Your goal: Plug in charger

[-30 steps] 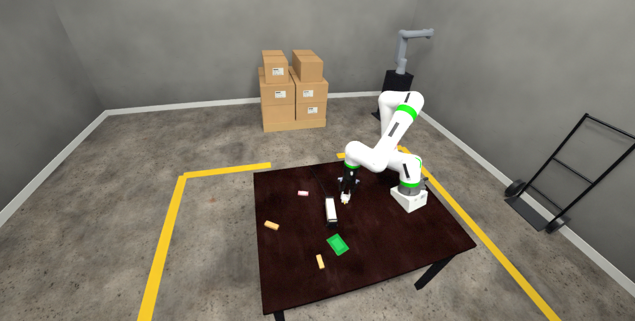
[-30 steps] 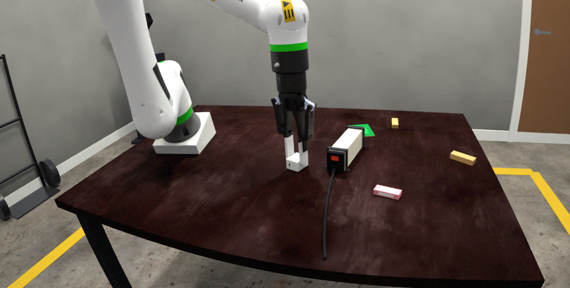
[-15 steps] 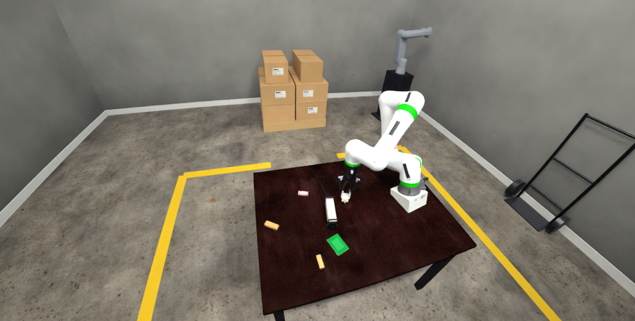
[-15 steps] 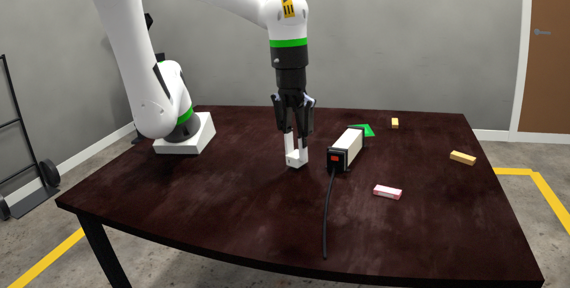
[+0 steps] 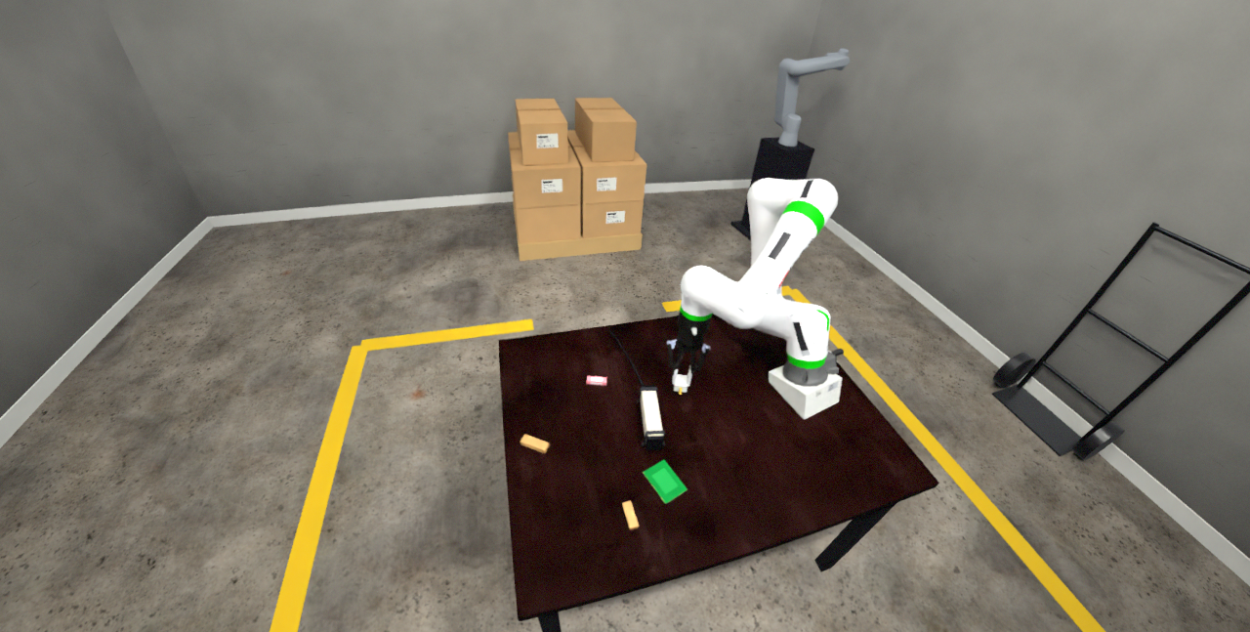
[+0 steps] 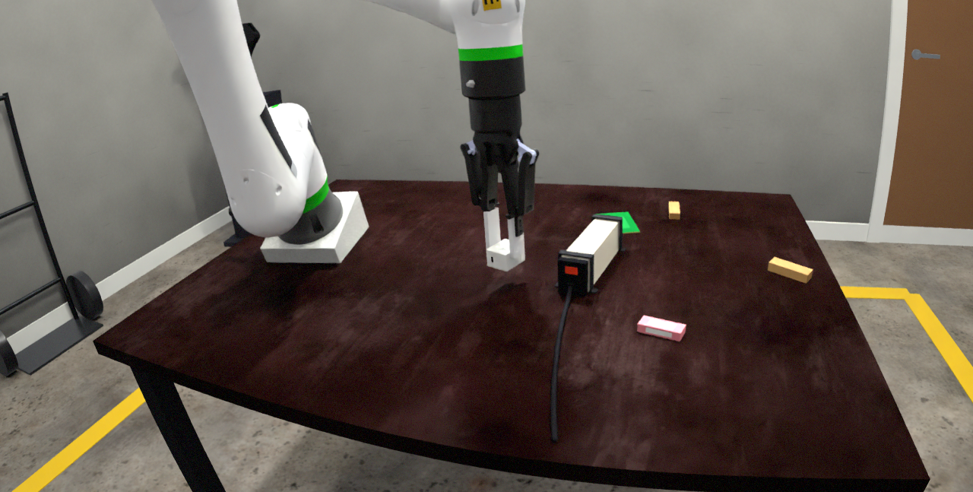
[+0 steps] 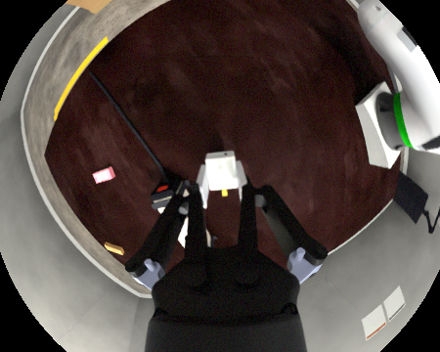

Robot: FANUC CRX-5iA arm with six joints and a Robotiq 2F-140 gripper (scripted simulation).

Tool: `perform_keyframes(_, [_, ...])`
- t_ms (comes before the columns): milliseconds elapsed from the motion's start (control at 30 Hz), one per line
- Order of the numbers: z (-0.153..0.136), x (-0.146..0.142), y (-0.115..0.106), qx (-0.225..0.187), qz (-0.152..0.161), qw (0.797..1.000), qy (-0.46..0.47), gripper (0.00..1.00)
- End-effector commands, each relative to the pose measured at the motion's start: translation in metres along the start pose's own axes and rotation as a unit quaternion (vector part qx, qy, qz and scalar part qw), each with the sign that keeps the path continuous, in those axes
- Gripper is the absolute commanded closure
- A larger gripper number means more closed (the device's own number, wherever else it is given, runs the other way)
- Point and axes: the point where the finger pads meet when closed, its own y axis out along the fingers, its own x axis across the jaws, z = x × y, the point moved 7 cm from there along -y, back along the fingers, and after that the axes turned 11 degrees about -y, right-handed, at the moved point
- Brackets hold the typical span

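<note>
The white charger (image 5: 682, 382) (image 6: 504, 257) (image 7: 221, 171) is held above the table, and its shadow lies below it in the exterior view. My gripper (image 5: 682, 375) (image 6: 505, 242) (image 7: 221, 171) points down and is shut on the charger, one white fingertip on each side. A yellow prong (image 5: 680, 391) (image 7: 224, 193) shows at one end of the charger, pointing toward the bottom of the wrist view. The power strip (image 5: 650, 411) (image 6: 594, 242) (image 7: 162, 189) stands beside the charger, apart from it. Part of it is hidden by a finger in the wrist view. Its outlet slots cannot be made out.
A black cable (image 5: 629, 356) (image 6: 557, 360) (image 7: 127, 119) runs from the strip's switch end. A pink box (image 5: 596, 380) (image 6: 661, 328) (image 7: 104, 175), a green tray (image 5: 647, 473) and two tan blocks (image 5: 534, 443) (image 5: 630, 515) lie on the dark table (image 5: 769, 488) (image 6: 408, 353).
</note>
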Motion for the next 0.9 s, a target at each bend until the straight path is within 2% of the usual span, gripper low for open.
perform_keyframes(0, [0.000,0.000,-0.008,0.000,0.001,1.000,0.000,0.90])
perform_keyframes(567, [0.000,0.000,-0.018,0.000,0.001,1.000,-0.002,0.90])
perform_keyframes(700, [0.000,0.000,-0.018,0.000,0.001,0.999,-0.048,0.90])
perform_keyframes(867, [0.000,0.000,-0.018,0.000,0.001,0.998,-0.061,0.90])
